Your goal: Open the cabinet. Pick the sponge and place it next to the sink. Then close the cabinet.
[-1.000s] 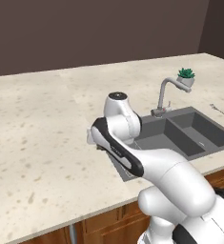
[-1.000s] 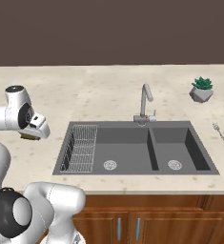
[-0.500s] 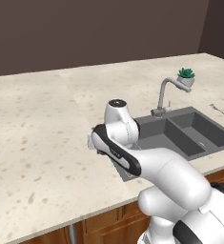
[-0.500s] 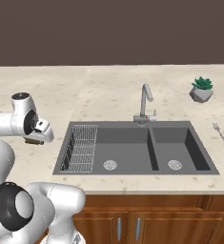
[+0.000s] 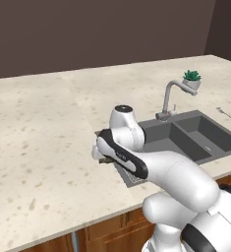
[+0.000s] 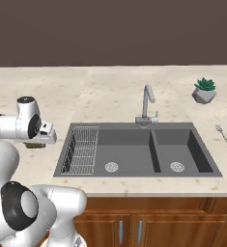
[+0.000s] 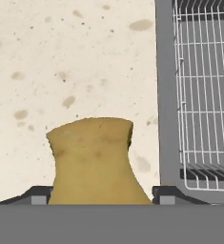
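Observation:
The yellowish-olive sponge point(image 7: 92, 159) sits pinched between my gripper's point(image 7: 101, 195) two dark fingertips, over the speckled counter just left of the sink's grey rim point(image 7: 165, 95). In the right base view the gripper point(image 6: 37, 141) hangs low beside the sink point(image 6: 134, 126), and a sliver of the sponge point(image 6: 35, 145) shows under the hand. From the left base view the gripper point(image 5: 101, 156) is at the sink's point(image 5: 151, 123) near left corner with the sponge point(image 5: 107, 160) in it. I cannot tell whether the sponge touches the counter. The cabinet is in view below the counter.
A wire rack point(image 6: 83, 149) lies in the left basin, close to the hand. The faucet point(image 6: 146, 103) stands behind the sink. A potted plant point(image 6: 204, 90) and a fork point(image 6: 222, 133) are at the far right. Lower drawer fronts point(image 6: 129, 226) run under the counter.
The hand has come down toward the counter beside the sink's left edge, carrying the sponge. The jaws have kept the same width.

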Available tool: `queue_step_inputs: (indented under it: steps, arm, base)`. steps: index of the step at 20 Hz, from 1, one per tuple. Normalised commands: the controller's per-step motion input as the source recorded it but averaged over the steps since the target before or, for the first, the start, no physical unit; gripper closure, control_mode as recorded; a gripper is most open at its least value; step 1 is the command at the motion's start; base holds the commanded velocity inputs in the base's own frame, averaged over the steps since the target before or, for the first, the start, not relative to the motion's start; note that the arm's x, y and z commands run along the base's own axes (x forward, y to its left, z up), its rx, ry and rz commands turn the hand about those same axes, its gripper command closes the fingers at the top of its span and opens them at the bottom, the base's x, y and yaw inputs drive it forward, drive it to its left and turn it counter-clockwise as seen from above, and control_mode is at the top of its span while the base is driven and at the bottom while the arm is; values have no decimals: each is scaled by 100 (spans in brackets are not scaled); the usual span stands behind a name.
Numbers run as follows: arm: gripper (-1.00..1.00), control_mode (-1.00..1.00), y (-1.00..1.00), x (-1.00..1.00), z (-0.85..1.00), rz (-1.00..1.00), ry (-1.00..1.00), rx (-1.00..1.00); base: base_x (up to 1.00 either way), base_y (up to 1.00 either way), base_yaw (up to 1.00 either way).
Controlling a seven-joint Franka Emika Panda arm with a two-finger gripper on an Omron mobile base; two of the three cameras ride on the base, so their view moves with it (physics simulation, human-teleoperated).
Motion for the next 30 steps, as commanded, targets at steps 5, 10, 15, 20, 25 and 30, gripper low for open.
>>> queue_step_inputs:
  steps: [5,10,15,20,25,30]
  arm:
    - [100,-100,0,2,-13,1,-2,0]
    - [100,-100,0,10,-30,0,0,-1]
    - [100,-100,0,10,-34,0,0,-1]
    - [100,-100,0,22,-31,0,0,-2]
    - [100,-100,0,31,-35,0,0,-2]
    - [100,-100,0,23,-34,-1,0,-2]
  base:
    - [0,0,0]
    - [0,0,0]
    - [0,0,0]
    - [0,0,0]
    - [0,0,0]
    - [0,0,0]
